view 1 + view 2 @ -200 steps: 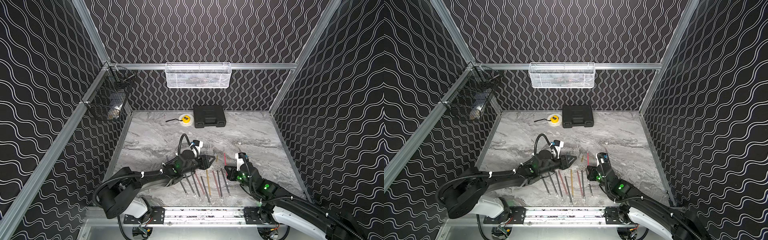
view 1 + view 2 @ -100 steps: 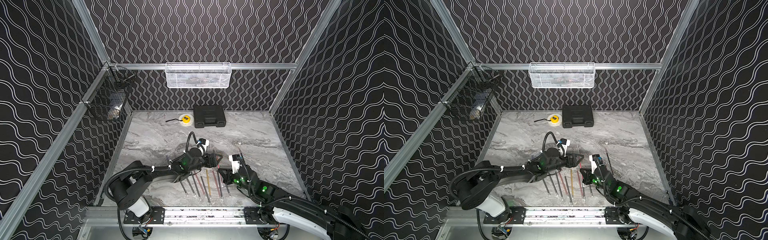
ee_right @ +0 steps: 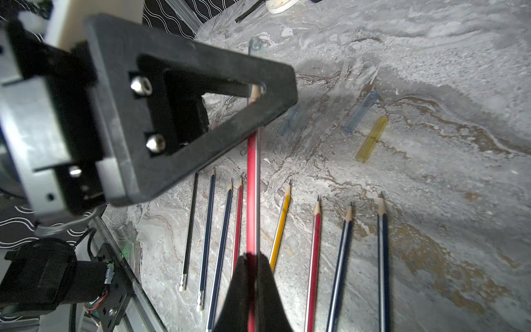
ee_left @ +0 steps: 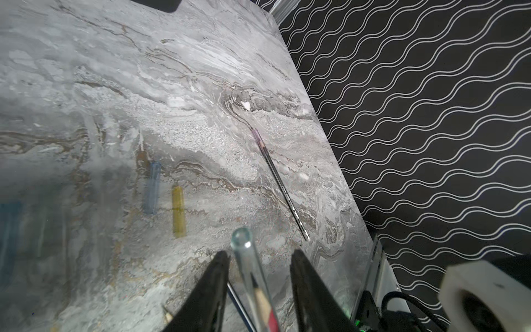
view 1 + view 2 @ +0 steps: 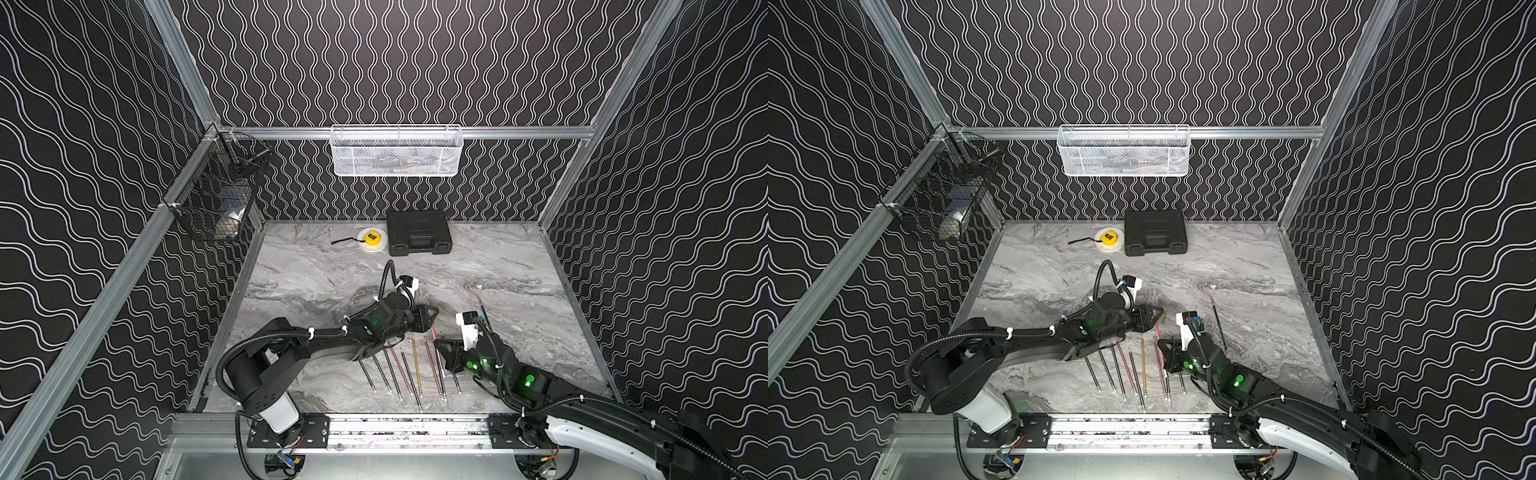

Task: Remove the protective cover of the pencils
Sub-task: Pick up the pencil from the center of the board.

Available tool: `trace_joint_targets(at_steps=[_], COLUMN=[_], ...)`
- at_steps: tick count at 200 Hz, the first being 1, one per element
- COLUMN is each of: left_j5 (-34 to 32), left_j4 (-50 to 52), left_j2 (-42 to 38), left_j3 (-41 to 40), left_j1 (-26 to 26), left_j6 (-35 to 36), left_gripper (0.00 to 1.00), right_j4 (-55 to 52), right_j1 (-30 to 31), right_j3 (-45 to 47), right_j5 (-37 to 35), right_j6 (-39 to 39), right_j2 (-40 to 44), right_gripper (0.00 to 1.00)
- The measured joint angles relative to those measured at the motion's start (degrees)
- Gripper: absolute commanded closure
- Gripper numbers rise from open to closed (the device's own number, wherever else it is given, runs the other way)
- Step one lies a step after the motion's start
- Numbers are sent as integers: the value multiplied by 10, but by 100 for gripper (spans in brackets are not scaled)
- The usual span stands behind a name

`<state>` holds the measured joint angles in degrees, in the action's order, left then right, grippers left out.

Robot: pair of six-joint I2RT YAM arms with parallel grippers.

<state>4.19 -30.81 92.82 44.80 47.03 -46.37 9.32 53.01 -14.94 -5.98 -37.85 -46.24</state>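
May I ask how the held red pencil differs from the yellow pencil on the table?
The red pencil is held off the table by the right gripper; the yellow pencil lies flat. The red pencil's tip wears a clear cover, between the open jaws of the left gripper; the yellow pencil's is bare. Both are slim, sharpened.

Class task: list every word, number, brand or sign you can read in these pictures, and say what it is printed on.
No text here is readable.
Pale print along the black pencil lying apart from the row: too small to read.
Yellow label on the tape measure: too blurred to read.
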Motion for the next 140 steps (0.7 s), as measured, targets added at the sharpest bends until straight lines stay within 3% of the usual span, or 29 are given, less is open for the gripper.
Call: trace_joint_targets(at_steps=[115, 140], left_j5=[2, 0], left_j4=[-7, -5], left_j2=[1, -3], left_j3=[1, -2], left_j1=[-1, -1], left_j6=[-21, -30], left_gripper=[90, 92], right_j4=[30, 28], right_j1=[24, 25], right_j3=[13, 5], right_j5=[5, 7], right_j6=[6, 5], right_j2=[-10, -18], right_gripper=[100, 81])
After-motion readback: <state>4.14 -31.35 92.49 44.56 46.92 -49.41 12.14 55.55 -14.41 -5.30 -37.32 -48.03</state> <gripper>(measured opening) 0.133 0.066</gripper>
